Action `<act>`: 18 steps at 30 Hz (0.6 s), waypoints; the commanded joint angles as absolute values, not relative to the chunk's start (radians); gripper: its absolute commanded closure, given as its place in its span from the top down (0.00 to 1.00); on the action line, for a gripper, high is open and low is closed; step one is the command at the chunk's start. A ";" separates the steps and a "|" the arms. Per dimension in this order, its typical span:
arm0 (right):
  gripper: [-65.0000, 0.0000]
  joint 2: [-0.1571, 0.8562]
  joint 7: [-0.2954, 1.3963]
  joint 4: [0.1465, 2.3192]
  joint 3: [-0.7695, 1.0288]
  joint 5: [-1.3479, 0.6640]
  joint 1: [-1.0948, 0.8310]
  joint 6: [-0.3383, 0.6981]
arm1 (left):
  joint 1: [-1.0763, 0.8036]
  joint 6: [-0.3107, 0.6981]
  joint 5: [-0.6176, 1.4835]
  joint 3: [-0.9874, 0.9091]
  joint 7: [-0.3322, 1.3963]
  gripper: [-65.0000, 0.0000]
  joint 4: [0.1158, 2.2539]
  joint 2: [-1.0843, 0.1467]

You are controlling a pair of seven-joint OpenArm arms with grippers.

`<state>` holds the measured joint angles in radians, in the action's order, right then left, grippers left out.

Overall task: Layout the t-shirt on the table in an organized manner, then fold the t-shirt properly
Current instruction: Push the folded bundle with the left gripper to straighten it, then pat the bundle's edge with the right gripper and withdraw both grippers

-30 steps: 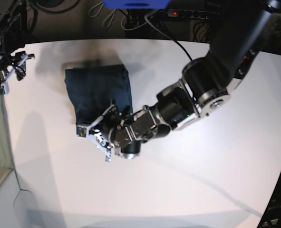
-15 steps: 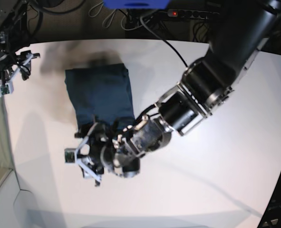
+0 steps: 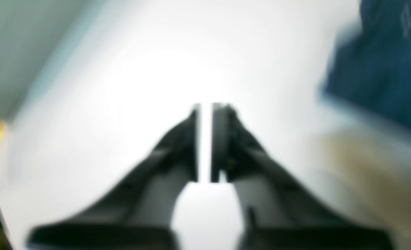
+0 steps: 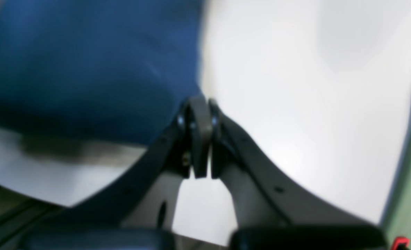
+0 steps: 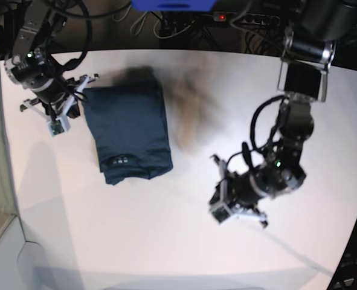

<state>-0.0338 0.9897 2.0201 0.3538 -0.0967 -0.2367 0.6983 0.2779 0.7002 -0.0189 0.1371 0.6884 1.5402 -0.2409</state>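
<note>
T-shirt point(image 5: 130, 133): folded, navy, on table point(image 5: 184, 254). Left gripper point(image 5: 226, 202): closed, empty, apart. Right gripper point(image 5: 75, 99): closed, seemingly at shirt's edge.

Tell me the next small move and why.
Probably pull both arms clear. The shirt already lies folded in a compact rectangle on the table, and the left gripper and right gripper are shut on nothing.

The navy t-shirt point(image 5: 128, 133) lies folded into a neat rectangle, flat on the white tabletop point(image 5: 166, 241). It sits toward the tabletop's far left corner, small white label print facing up near its front edge.
</note>
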 commanded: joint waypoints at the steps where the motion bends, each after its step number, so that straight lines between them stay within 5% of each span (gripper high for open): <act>1: 0.00 -0.036 0.977 2.038 0.321 -0.113 -0.232 0.698 | 0.259 0.698 -0.002 0.104 0.668 0.00 1.584 -0.260; 9: 0.00 -0.081 0.977 2.032 0.117 -0.111 -0.237 0.698 | -0.067 0.698 -0.004 -0.130 0.668 0.00 1.724 -0.283; 18: 0.00 -0.091 0.909 1.983 0.038 -0.111 -0.282 0.698 | -0.214 0.698 -0.002 -0.236 0.668 0.00 1.830 -0.285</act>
